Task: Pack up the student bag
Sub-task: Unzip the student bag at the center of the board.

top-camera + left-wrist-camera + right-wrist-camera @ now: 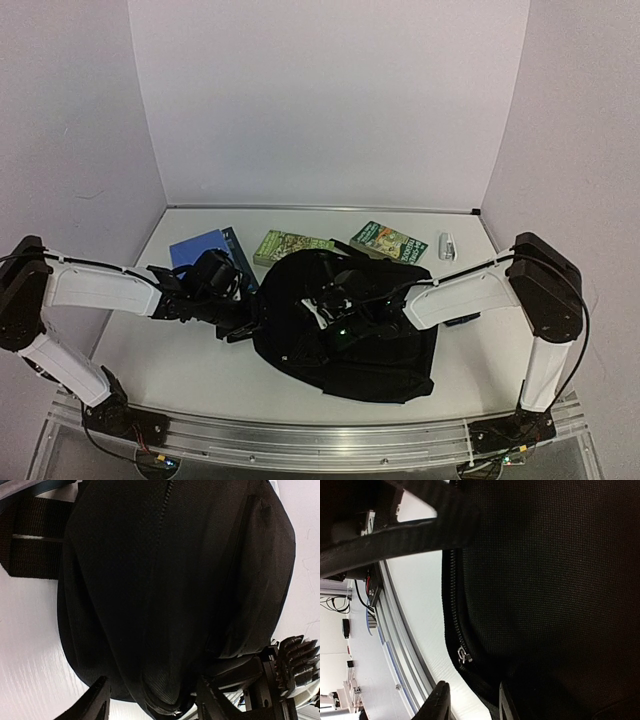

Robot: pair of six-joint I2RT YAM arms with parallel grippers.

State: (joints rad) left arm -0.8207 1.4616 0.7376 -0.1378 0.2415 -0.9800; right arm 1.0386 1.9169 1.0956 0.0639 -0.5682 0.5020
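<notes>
At the middle of the table (180, 365), toward its near edge, the student bag (345, 345) is laid flat, its length apparently slanted far-left to near-right. The left gripper (151, 695) is set open astride the bag's left rim. The right gripper (472, 695) is placed half-closed at the zipper (454, 605) seam; whether it grips cannot be told. Both arms are judged equally near.

The student bag (165, 580) is matt black woven cloth, finely ribbed; its zipper pull (463, 654) glints like metal. The worktop (200, 370) is smooth, white, faintly glossy. The rail (330, 440) at the frame's bottom looks like brushed metal.
</notes>
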